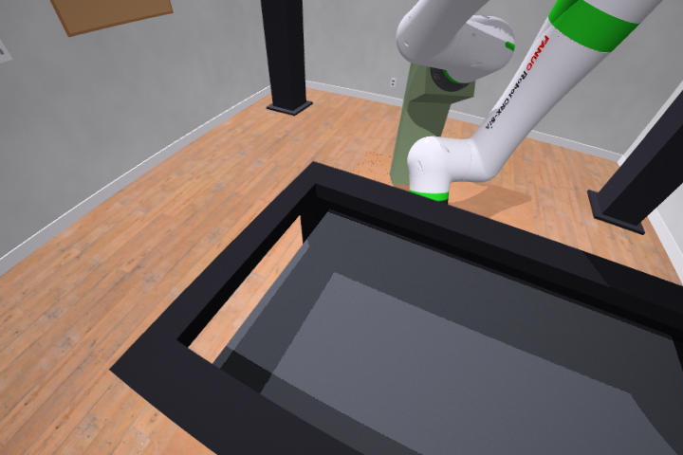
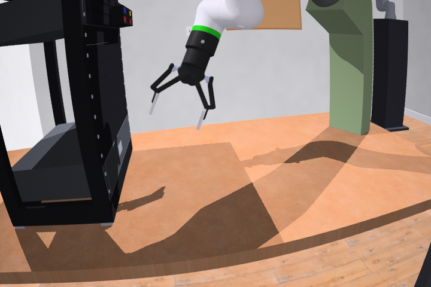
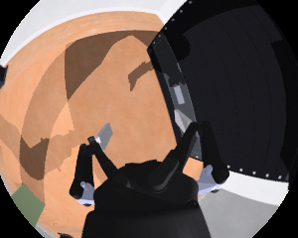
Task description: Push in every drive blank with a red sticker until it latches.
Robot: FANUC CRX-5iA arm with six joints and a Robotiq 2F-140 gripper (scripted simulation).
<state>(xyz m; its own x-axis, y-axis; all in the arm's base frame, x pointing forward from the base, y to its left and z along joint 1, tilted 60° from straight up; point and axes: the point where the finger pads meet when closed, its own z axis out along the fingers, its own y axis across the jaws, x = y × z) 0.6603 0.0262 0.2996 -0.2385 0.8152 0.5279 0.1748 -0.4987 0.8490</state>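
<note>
The pincer (image 2: 177,111) hangs spread wide and empty above the desk (image 2: 290,202), tilted toward the black rack (image 2: 74,111) standing to its side, whose red-stickered blanks (image 2: 124,20) sit higher, near the top of the rack's front face.

Matt black rack (image 2: 74,101) standing on a smooth wooden table (image 2: 324,189).

The rack's posts are showing a dull, metal-like finish dotted with pale rivets, its lower tray (image 2: 46,159) looking flat grey and unpolished. The arm (image 1: 525,96) is gleaming in glossy white plastic with green bands, while the gripper (image 2: 177,109) is looking matt black, tipped with pale grey pads (image 2: 200,121). The floor (image 1: 111,241) is showing grained planks, and the pedestal (image 2: 351,67) is wearing a flat olive coat.
</note>
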